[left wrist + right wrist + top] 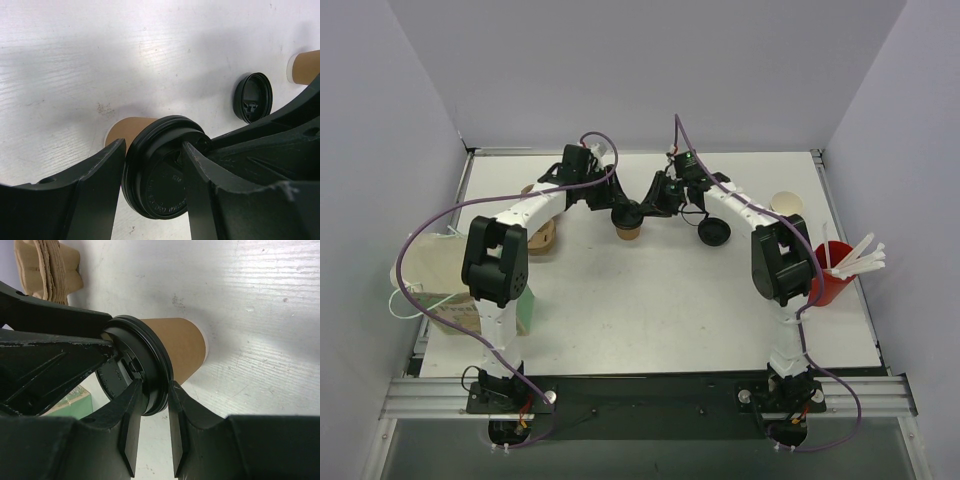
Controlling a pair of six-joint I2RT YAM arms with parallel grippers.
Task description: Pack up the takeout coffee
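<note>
The takeout coffee [631, 233] is a brown paper cup [182, 347] with a black lid [155, 185], held tilted at the table's back middle, its base close to the tabletop. My right gripper [155, 386] is shut on the lid's rim, one finger on the lid's top side and one on the cup side. My left gripper [153, 145] comes in from the left with its jaws apart. One of its fingers sits against the lid's edge and the other lies across the lid's top. In the top view the two grippers [617, 212] [645, 212] meet over the cup.
A loose black lid [713, 232] lies right of the cup. An unlidded paper cup [786, 204] stands further right. A tan pulp carrier [542, 238] sits under the left arm. A red cup of white sticks [830, 285] stands at right. A paper bag [430, 265] with green sides stands at left.
</note>
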